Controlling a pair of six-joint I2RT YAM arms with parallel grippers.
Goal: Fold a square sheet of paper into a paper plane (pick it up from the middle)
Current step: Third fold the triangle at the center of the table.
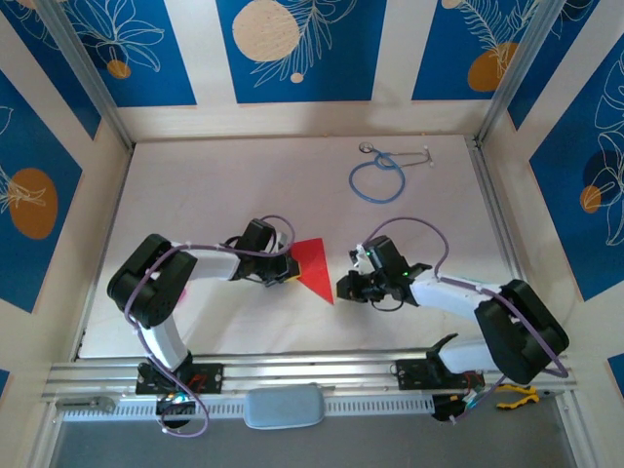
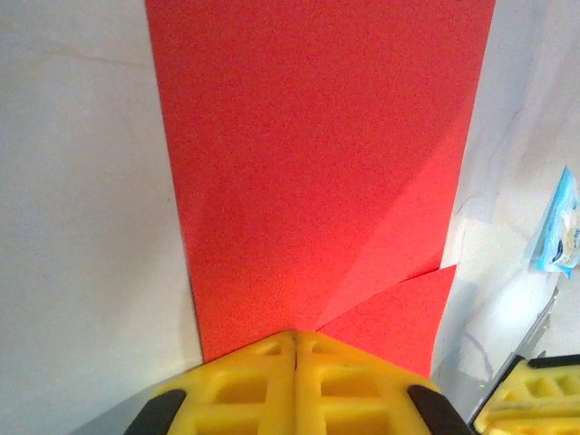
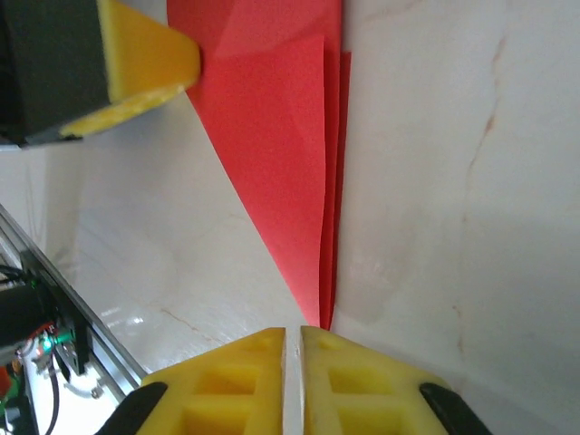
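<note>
My left pincer was clenched, fingers flush together, with its tips set on the wide end of the red paper. I could not tell whether it pinched that edge or only pressed it down onto the bench. My right pincer sat at the opposite end, where the paper's sharp point met my fingertips. Its fingers stood with only a thin slit between them, so I could not tell whether it nipped the point or had let go.

Between the two, the paper lay flat as a long wedge – no longer a square – in the middle of the bench, somewhat nearer the near edge than the far one. From the right wrist I saw several layers stacked along its straight side. From the left wrist a slanted flap crossed one corner beside my fingers. A blue stethoscope lay well apart, toward the far right corner.

I judged the fold to be partway along – nose and body creases made, wings not yet turned down. The next move would call for one pincer to pin the wedge while the other lifted a top layer and laid it over squarely. The thin sheet could easily slide or buckle if the pinning end slackened.
</note>
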